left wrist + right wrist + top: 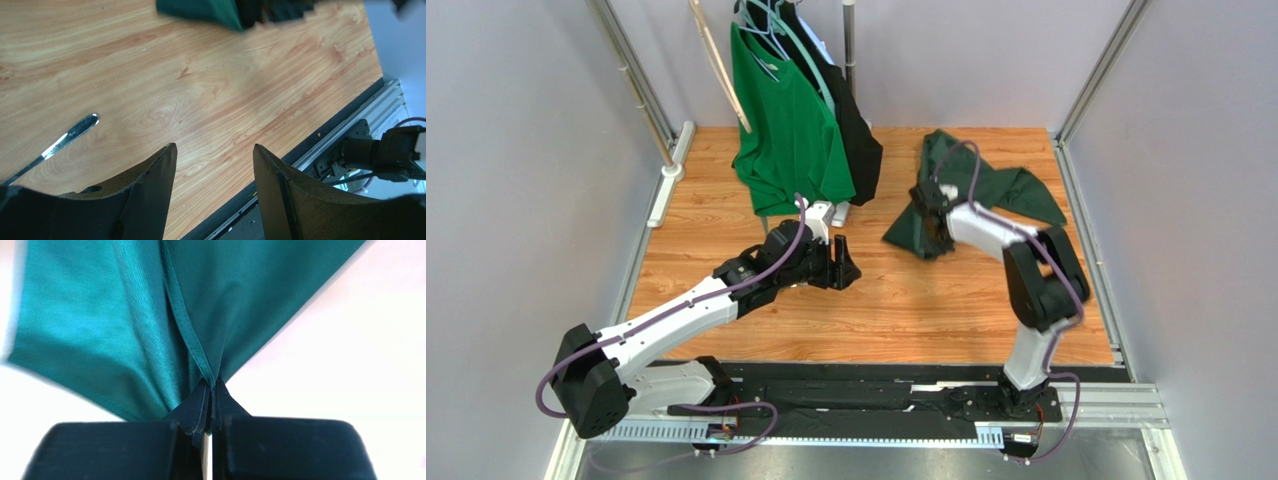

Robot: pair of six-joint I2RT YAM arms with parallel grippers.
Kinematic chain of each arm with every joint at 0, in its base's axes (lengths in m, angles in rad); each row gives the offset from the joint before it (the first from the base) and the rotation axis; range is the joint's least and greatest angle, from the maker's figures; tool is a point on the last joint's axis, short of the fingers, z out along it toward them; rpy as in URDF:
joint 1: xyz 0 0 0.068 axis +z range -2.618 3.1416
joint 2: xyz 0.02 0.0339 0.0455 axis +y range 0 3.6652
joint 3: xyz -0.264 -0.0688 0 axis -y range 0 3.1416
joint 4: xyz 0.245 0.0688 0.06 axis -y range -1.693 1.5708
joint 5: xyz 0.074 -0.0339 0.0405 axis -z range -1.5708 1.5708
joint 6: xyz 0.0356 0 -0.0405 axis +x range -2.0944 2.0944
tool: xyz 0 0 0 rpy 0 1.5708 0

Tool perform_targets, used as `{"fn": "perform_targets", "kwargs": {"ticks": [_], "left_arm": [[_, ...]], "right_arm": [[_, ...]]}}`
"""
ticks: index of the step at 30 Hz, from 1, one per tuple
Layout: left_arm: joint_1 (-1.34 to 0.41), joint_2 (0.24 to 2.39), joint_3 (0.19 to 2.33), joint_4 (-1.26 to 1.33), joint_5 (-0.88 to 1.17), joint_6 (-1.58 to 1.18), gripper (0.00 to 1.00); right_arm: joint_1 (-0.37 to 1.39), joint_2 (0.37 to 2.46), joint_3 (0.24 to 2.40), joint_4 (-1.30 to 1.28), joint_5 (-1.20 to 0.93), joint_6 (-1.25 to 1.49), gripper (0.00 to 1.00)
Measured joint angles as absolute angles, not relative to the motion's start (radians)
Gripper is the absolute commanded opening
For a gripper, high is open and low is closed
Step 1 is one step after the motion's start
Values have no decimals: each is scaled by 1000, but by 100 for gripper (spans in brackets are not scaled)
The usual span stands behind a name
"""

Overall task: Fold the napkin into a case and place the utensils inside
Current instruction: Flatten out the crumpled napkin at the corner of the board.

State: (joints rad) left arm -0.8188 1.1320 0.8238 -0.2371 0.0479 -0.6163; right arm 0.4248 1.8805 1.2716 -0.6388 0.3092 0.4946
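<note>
Right tool is pinched shut on the napkin hem, I'd guess to pull it flat. Left tool hangs open over the table, utensil lying nearby.

The napkin is soft woven cloth, softly lustrous, with a fine twill grain and a raised stitched hem. The right gripper is dull black plastic, smooth on its flat faces. The table top is pale wood-grain board, smooth, with a low satin sheen. One utensil lying on it is polished metal, mirror-bright along its handle. The left gripper's fingers look like matt black plastic, faintly grainy. The T-shirt is matt knit cloth; the black garment beside it is just as dull. The arm shells are glossy white plastic, and the rail is bare brushed metal.
</note>
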Motion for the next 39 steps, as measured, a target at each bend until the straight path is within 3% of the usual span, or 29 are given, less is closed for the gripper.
{"fn": "perform_targets", "kwargs": {"ticks": [1, 4, 7, 10, 12, 13, 15, 18, 25, 32, 39], "left_arm": [[-818, 1136, 824, -244, 39, -622, 69], [-819, 1153, 820, -245, 34, -637, 71], [-819, 1199, 818, -241, 54, -656, 71], [-825, 1265, 812, -225, 83, -680, 70], [-836, 1306, 810, -226, 89, -693, 63], [-843, 1330, 810, -226, 89, -699, 59], [-852, 1378, 810, -232, 89, -712, 48], [-857, 1416, 796, -235, 97, -726, 46], [-858, 1331, 688, -251, 95, -732, 46], [-858, 1229, 655, -253, 95, -731, 45], [-858, 1227, 635, -251, 100, -731, 44]], "right_arm": [[459, 1791, 1174, -629, 283, 528, 34], [593, 1517, 928, -598, 213, 641, 78], [665, 1292, 809, -597, 185, 696, 87], [628, 1220, 832, -595, 221, 662, 85], [571, 1246, 896, -601, 245, 607, 79], [541, 1281, 942, -598, 255, 577, 71], [498, 1369, 1036, -591, 267, 518, 67], [474, 1546, 1208, -581, 270, 464, 54], [518, 1806, 1360, -588, 234, 580, 62], [650, 2013, 1603, -764, 348, 775, 54], [672, 2067, 1668, -870, 439, 869, 50]]}}
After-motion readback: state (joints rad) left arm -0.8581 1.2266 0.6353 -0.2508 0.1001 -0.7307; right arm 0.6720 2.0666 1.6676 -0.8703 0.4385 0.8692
